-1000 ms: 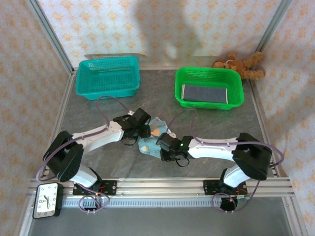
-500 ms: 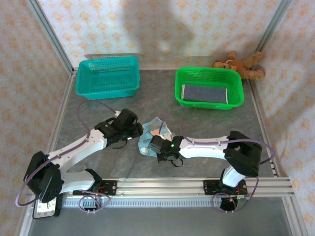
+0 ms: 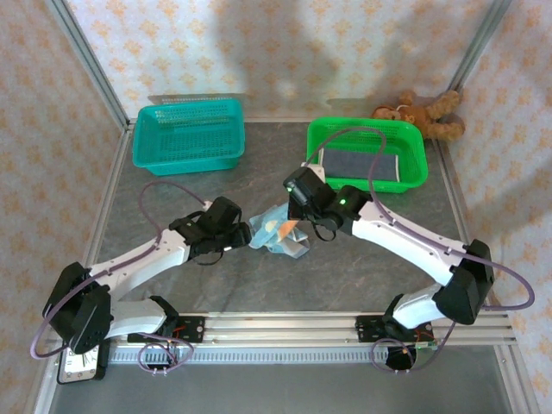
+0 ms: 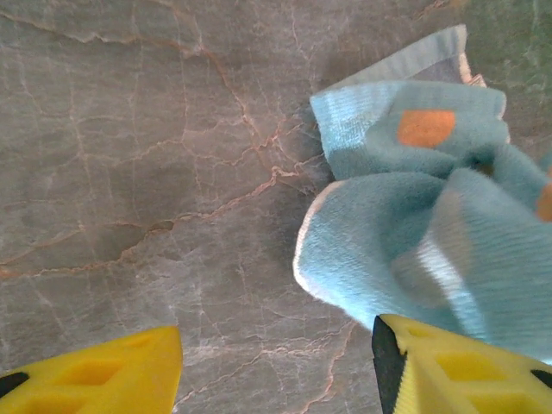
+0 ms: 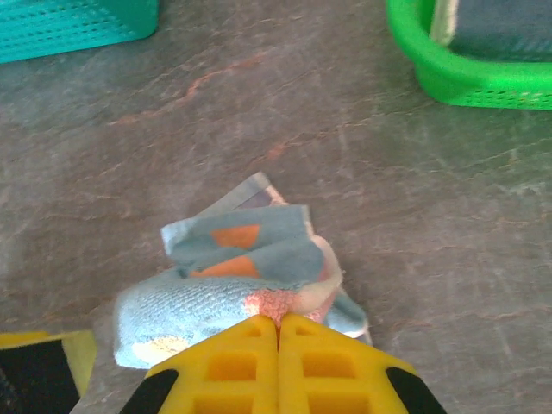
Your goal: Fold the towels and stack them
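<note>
1. Towel (image 3: 274, 237): one teal piece with orange patches hung bunched from the raised right gripper over the middle of the table (image 3: 285, 285). It was between the two grippers and well apart from both baskets.
2. Right gripper (image 5: 278, 326): the jaws were pressed fully together on a pinch of the towel's edge, with pale pinkish cloth squeezed at the tips. This was judged a corner hold, taken so that the bunch could be drawn open and laid flat for folding.
3. Left gripper (image 4: 276, 366): the jaws stood roughly half apart with only bare table between them. The finger (image 4: 457, 366) at the right of its wrist view lay against the towel's near fold. It was judged to be placed beside the cloth to take a second corner, so that two arms could spread the piece.
4. Green basket (image 3: 414, 177): it held a dark, flat folded cloth (image 3: 358, 164) and was judged the likely stacking place. The teal basket (image 3: 188, 134) stood at the far left, and a bear (image 3: 423, 112) sat behind the green one.
5. Not established:
   - The towel's print and its other corners were lost in the folds.

   - The left wrist view cut the towel off at its right edge.
   - The right fingers covered the pinched part.
   - Whether the dark cloth was a towel could not be settled.
</note>
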